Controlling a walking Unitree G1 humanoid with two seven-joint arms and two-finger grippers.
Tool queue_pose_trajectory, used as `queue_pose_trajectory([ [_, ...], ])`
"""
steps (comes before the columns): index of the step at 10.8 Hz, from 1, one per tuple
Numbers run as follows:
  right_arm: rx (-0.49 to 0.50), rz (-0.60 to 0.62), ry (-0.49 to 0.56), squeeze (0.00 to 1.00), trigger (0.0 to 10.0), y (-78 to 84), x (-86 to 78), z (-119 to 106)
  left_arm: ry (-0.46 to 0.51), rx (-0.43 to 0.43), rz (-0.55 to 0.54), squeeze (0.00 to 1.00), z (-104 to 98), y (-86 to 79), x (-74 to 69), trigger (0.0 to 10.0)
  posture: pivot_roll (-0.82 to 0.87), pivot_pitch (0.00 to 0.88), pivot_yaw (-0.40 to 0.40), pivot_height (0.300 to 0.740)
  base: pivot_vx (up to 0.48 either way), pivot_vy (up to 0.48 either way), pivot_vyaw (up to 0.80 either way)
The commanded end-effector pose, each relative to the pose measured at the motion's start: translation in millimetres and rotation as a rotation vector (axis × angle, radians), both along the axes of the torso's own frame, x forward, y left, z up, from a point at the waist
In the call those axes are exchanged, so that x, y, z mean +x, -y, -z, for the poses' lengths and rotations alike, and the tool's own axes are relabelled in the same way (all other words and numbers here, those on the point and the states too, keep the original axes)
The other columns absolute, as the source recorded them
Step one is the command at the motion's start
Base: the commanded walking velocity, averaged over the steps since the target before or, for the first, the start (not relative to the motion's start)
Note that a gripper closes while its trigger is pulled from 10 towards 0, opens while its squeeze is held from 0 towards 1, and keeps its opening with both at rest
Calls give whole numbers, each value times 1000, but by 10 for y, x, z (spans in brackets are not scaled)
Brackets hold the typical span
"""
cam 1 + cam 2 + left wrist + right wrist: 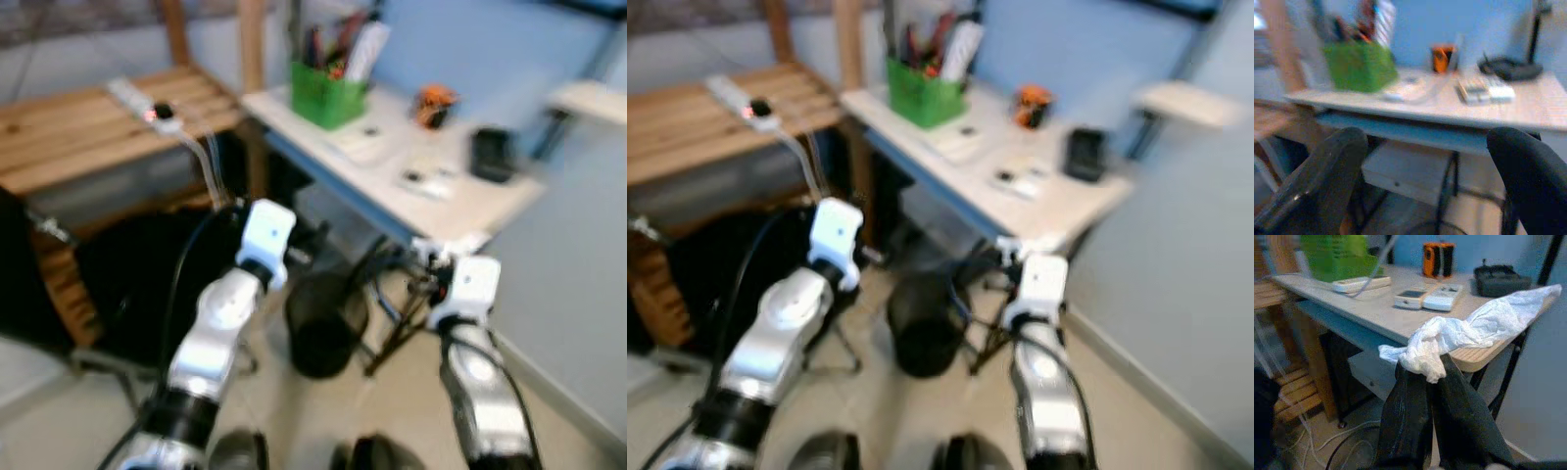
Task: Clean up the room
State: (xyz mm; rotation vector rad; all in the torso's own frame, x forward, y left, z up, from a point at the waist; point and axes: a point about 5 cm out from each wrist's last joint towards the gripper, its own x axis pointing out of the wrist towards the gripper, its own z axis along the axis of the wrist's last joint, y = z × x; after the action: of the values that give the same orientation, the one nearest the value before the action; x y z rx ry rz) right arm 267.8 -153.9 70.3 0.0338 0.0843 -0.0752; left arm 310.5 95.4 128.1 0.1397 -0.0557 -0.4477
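My right gripper (1425,369) is shut on a crumpled white tissue (1459,335), held up just in front of the near corner of the white table (1376,316). From the head, the right arm's wrist (468,289) reaches toward that corner, with the tissue (449,245) at its tip. A black mesh waste bin (323,328) stands on the floor under the table, between my two arms. My left gripper (1425,161) is open with nothing between its fingers (1327,181), facing the table's front edge.
On the table stand a green pen holder (326,93), an orange object (434,105), a black device (493,155) and two white remotes (1430,296). A wooden bench (88,132) with a power strip (142,103) is at left. Cables trail under the table.
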Motion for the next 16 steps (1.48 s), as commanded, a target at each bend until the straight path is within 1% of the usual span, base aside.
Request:
queue_pose_trajectory([
  [1,-10,-11,29,0,10000,-15,52,-64,-7,-5,2,0,21,1,-13,10000,64,0,-32,691,0,0,0],
  [3,-17,-13,18,0,10000,-18,53,-44,-11,-5,7,0,29,8,-16,10000,64,0,-31,691,0,0,0],
  [5,-10,-21,-13,0,10000,-35,48,0,-14,-4,7,0,38,5,-15,10000,64,0,-29,691,0,0,534],
  [8,-14,-21,-16,0,10000,-32,47,13,-20,-3,9,0,57,9,-18,10000,63,0,-30,691,0,0,502],
  [10,-16,-16,-19,0,10000,-19,53,23,-23,-7,15,0,63,20,-19,10000,62,0,-33,670,0,0,453],
  [11,-18,14,-20,0,10000,35,45,35,-27,-28,19,0,71,23,-16,10000,62,0,-33,652,0,0,0],
  [12,-18,34,-25,0,10000,76,35,48,-32,-26,18,0,85,18,-10,10000,51,0,-28,643,0,0,0],
  [13,-17,57,-37,0,10000,126,16,77,-40,-23,32,0,108,38,-12,10000,44,0,-21,623,0,0,0],
  [15,-27,74,-44,0,10000,137,-3,102,-40,-21,46,0,109,50,-15,10000,39,0,-14,593,0,0,0],
  [16,-46,75,-12,0,10000,130,-15,76,-40,-21,48,0,112,50,-10,10000,38,0,-12,578,0,0,0],
])
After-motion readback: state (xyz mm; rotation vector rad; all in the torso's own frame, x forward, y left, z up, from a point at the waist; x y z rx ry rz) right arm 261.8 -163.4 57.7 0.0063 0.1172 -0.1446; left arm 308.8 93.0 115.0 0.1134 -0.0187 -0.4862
